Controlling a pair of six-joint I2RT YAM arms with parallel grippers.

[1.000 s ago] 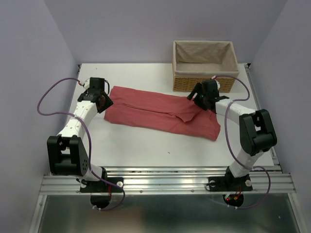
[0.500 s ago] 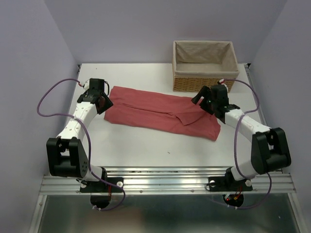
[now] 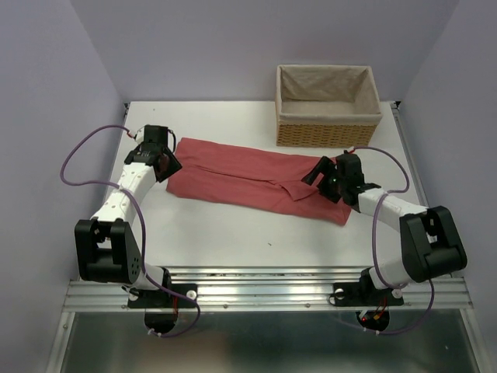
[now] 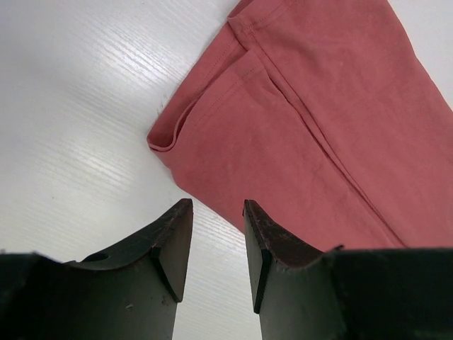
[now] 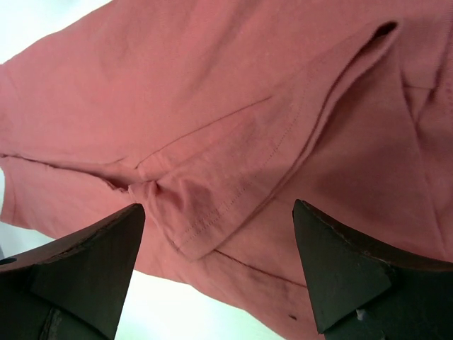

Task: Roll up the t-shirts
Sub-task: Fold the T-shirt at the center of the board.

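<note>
just now my right gripper (image 3: 326, 176) has swung away from the front of the wicker basket (image 3: 326, 136) and settled lower over the near right end of the t-shirt (image 3: 248, 177), its jaws spreading wider on the way. seen from the right wrist they stand far apart with nothing between them, one finger on each side of a hemmed flap (image 5: 233, 177) that lies doubled over on the cloth. my left gripper (image 4: 217, 207) has not stirred in that time: it sits at the far left end of the garment, jaws partly parted and empty, the corner of the cloth just ahead of its fingertips and bare table (image 3: 233, 225) under them. the salmon-red shirt itself lies where it lay, folded lengthwise into a long flat band that runs slantwise across the table from far left to near right, its upper edge close to the basket but not in it. i read the shift as the right arm lining up on the end of the band, either to tidy that loose flap or to take hold for the first turn; no roll has been started, so nearly all of the job is ahead. the basket stands at the far right of the table, lined with pale cloth (image 3: 326, 85), and its inside shows only that liner.
</note>
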